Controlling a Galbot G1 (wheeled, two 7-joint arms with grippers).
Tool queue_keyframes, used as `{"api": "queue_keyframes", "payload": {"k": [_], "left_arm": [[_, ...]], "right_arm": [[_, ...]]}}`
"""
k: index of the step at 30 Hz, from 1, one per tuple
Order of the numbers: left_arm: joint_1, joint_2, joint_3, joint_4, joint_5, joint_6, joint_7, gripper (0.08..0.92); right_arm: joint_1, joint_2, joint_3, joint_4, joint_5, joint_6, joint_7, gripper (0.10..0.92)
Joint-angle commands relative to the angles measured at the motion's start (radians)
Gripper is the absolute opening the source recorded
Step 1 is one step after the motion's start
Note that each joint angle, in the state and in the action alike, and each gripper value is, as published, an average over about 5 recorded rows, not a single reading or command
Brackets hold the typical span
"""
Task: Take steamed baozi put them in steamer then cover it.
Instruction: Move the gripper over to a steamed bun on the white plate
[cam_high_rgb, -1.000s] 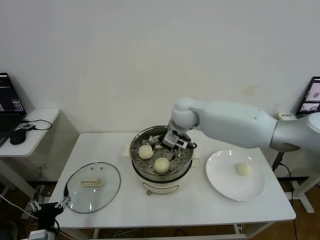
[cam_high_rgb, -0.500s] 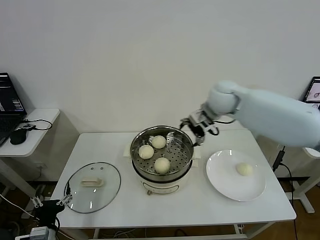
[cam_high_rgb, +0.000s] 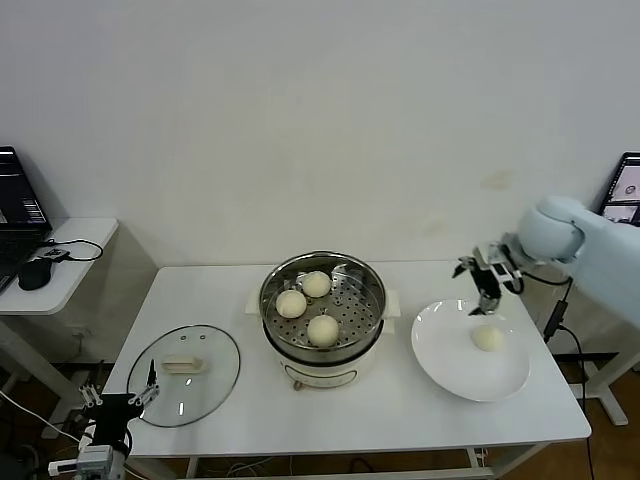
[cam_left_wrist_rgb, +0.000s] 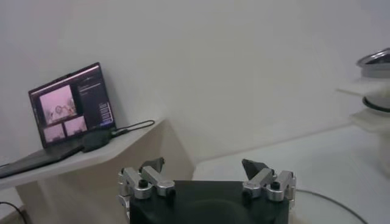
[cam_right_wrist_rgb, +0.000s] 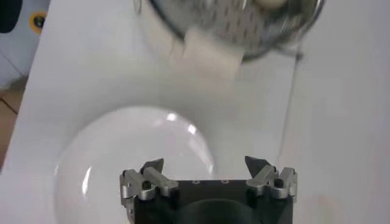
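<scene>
While three steamed baozi (cam_high_rgb: 322, 329) lie in the steamer (cam_high_rgb: 323, 300), the right end effector (cam_high_rgb: 484, 282), wide open and empty, hovers over the plate (cam_high_rgb: 446, 370) near the surface's right edge, and must next descend on the last baozi (cam_high_rgb: 487, 338).

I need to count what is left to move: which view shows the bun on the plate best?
The head view: the last bun lies whole on the white plate. The right wrist view shows only the plate; the left wrist view shows neither.

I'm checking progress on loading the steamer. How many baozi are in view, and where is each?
4. Three sit on the perforated tray in the steamer: one at the back, one on the left, one at the front. The fourth lies on the white plate. None seem hidden.
</scene>
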Motion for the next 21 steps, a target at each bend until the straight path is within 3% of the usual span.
{"api": "queue_keyframes", "payload": {"k": [1,21], "left_arm": [[0.002,0.004,-0.004,0.004,0.005,0.003,0.000,0.823],[0.018,-0.006,-0.021,0.005,0.011,0.004,0.000,0.823]], "right_arm": [[-0.340,-0.027,0.260,-0.157,-0.171,0.045,-0.006,0.823],[-0.442,0.195,0.394,-0.390,-0.321,0.098,0.023,0.823]]}}
